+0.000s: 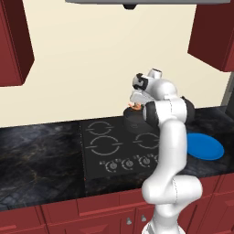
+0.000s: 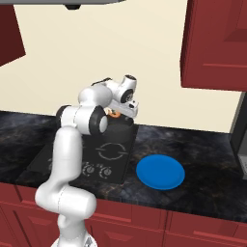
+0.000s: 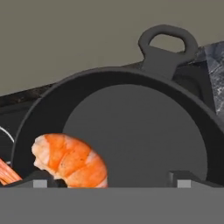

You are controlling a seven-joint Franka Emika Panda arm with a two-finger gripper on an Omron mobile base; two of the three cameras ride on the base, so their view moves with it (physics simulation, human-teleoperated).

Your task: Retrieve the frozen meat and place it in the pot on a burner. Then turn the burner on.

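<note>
The gripper [image 3: 111, 178] hangs released, jaws wide, over the pot [image 3: 131, 127], the frozen meat [image 3: 70, 161] still up at the fingertips.

A: What's on the bench [image 1: 41, 151]?
B: Dark marble top. Blue plate [image 1: 204, 146] lies flat, right of the black cooktop [image 1: 98, 157].
A: Anything else?
B: Row of knobs [image 1: 128, 163] along cooktop's front edge. Red cabinets [image 2: 214, 43] above, red drawers [image 1: 59, 212] below.

One pot [image 3: 131, 131]; one frozen meat [image 3: 70, 161]; one blue plate [image 2: 160, 172]
</note>
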